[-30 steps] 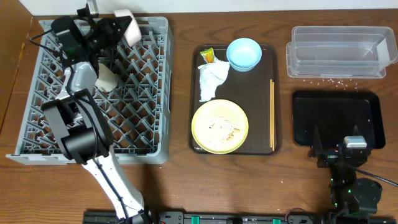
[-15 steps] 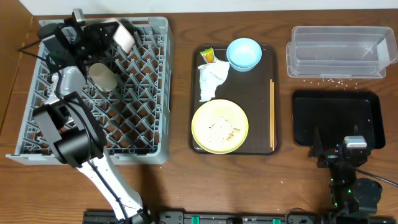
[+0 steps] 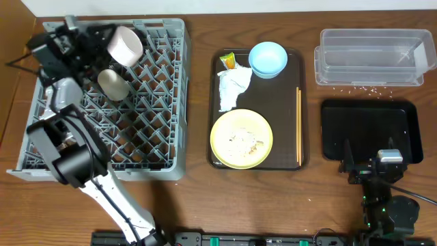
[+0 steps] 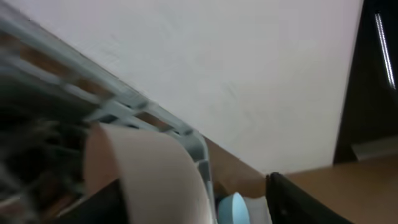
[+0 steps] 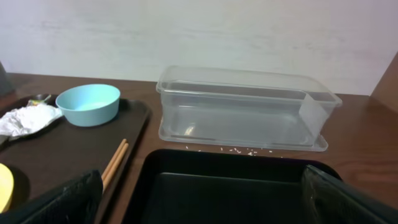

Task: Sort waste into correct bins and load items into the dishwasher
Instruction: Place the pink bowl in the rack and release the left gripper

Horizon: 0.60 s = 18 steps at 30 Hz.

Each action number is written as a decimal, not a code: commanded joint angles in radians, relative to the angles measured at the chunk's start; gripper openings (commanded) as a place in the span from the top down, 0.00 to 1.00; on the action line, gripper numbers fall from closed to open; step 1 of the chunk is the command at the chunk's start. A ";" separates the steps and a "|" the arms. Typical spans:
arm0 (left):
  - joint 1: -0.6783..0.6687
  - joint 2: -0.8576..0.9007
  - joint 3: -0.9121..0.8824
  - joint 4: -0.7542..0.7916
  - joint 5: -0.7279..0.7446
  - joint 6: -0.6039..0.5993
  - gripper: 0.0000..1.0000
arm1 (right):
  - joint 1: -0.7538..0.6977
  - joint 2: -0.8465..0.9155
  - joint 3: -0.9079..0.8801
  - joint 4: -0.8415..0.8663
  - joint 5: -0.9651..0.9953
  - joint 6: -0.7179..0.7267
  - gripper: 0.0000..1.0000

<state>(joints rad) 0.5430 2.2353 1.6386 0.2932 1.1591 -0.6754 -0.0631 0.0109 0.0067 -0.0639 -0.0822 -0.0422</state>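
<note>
Leftward swings the left gripper (image 3: 102, 42) since a second ago, and the white bowl (image 3: 125, 45) goes with it, down from the far rim of the dish rack (image 3: 157, 102) to just inside its far edge. Its fingers are letting go of the bowl, which is tipped on its side (the left wrist view is blurred, just a pale curved wall beside one finger). The small white cup (image 3: 112, 83) lies in the rack just nearer than the bowl, barely shifted.

Just right of the rack, the brown serving tray (image 3: 280, 102) carries the blue bowl (image 3: 268, 58), wrapper (image 3: 228, 61), napkin (image 3: 232, 87), yellow plate (image 3: 241, 139) with crumbs, and chopsticks (image 3: 298, 126). Well to the right of the rack sit the clear tub (image 3: 369, 58) and the black tray (image 3: 372, 126). The right gripper (image 3: 369, 156) hangs over the black tray's near edge, fingers spread wide, holding nothing.
</note>
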 commanded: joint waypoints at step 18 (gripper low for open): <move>0.166 -0.117 0.002 -0.097 -0.045 0.090 0.92 | -0.008 -0.006 -0.001 -0.004 -0.004 -0.015 0.01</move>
<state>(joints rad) 0.7197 2.2189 1.6367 0.2218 1.1248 -0.6552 -0.0631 0.0109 0.0067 -0.0639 -0.0822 -0.0422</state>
